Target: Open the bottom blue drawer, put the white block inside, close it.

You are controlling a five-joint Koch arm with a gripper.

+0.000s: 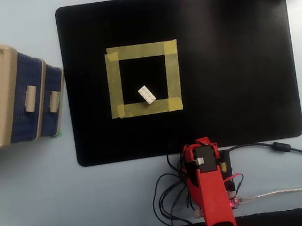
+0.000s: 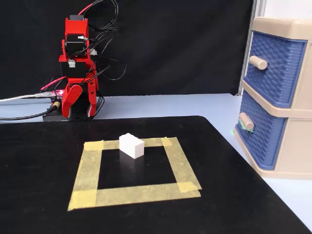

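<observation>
No brand name, label or lettering can be read anywhere on the arm, the cabinet or the brick. The red arm (image 2: 75, 68) sits folded up on itself at the far edge of the bench (image 2: 161, 105) in the fixed view, its upper links stacked upright over the base with black and red wires looping off behind it; from overhead it shows as a compact red column (image 1: 211, 195) just below the black mat's lower edge. The end effector (image 2: 78, 105) hangs tucked low against the base, pointing downward, with nothing in its grasp; I cannot tell how far its jaws are parted, since they lie against the arm's own body. The white block (image 1: 147, 94) lies on the black mat (image 1: 232, 49) inside a square of yellow masking tape (image 1: 140, 51), toward the lower edge of the square in the overhead view and touching or just overlapping the tape strip there; in the fixed view it rests at the far side of the square (image 2: 131, 145). The beige cabinet (image 2: 292, 23) stands off the mat at the right of the fixed view, well apart from the block. Its bottom blue drawer (image 2: 261, 131) appears pushed in, with its small beige handle (image 2: 246, 122) facing the mat, and the upper blue drawer (image 2: 275, 68) above it is likewise closed.
</observation>
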